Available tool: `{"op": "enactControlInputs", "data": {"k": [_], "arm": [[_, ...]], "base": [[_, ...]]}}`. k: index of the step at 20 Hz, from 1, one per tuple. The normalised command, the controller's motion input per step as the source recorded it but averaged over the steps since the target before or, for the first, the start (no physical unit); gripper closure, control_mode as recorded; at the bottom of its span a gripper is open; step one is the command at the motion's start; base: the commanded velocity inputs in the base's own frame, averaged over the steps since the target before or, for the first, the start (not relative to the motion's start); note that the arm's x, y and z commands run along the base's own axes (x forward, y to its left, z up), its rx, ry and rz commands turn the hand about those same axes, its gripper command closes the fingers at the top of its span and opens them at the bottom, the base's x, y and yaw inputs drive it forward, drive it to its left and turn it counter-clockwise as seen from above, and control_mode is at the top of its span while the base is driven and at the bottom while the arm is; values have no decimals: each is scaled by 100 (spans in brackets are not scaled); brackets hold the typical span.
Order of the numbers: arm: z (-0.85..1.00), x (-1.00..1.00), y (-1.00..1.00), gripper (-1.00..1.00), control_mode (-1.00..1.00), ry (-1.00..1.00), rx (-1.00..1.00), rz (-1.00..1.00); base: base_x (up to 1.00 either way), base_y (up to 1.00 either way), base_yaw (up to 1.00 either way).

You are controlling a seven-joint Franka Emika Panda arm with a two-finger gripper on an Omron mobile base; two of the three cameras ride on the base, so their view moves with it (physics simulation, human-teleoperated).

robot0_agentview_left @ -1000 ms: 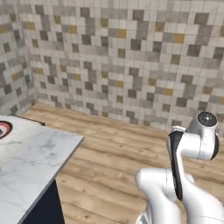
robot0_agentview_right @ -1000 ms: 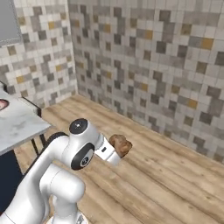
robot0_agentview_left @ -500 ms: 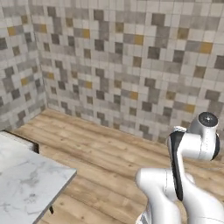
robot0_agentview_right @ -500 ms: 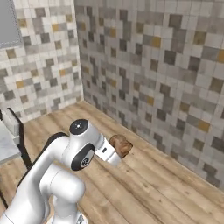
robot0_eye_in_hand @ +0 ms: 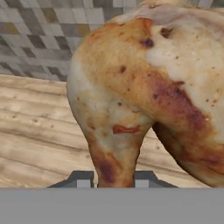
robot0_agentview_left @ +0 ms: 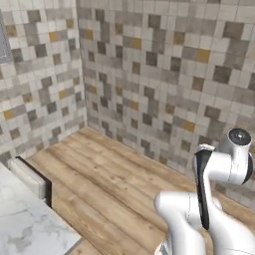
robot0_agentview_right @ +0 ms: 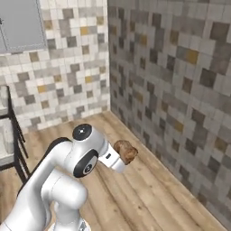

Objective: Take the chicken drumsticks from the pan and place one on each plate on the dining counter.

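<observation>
Between the claw (robot0_eye_in_hand: 113, 180) tips sits a chicken drumstick (robot0_eye_in_hand: 148, 87), gripped tight & held high above the wood floor. Carry step, I think. Next: find a plate; dining counter (robot0_agentview_left: 25, 224) at 8 o'clock

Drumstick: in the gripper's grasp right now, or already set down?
Held. In the hand view the drumstick sits between the two fingertips; in the right base view it rides at the arm's end, above the wood floor.
</observation>
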Motion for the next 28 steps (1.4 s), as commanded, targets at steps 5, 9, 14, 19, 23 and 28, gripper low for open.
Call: {"op": "enactControlInputs", "data": {"k": [5,9,14,19,23,28], "arm": [[0,0,0,100,100,0,0,0],[0,0,0,100,100,0,0,0],[0,0,0,100,100,0,0,0],[0,0,0,100,100,0,0,0],[0,0,0,100,100,0,0,0],[0,0,0,100,100,0,0,0]], "base": [[93,-16,48],[94,-17,46],[98,-17,42],[99,-18,40],[98,-16,43],[97,-16,46]]}}
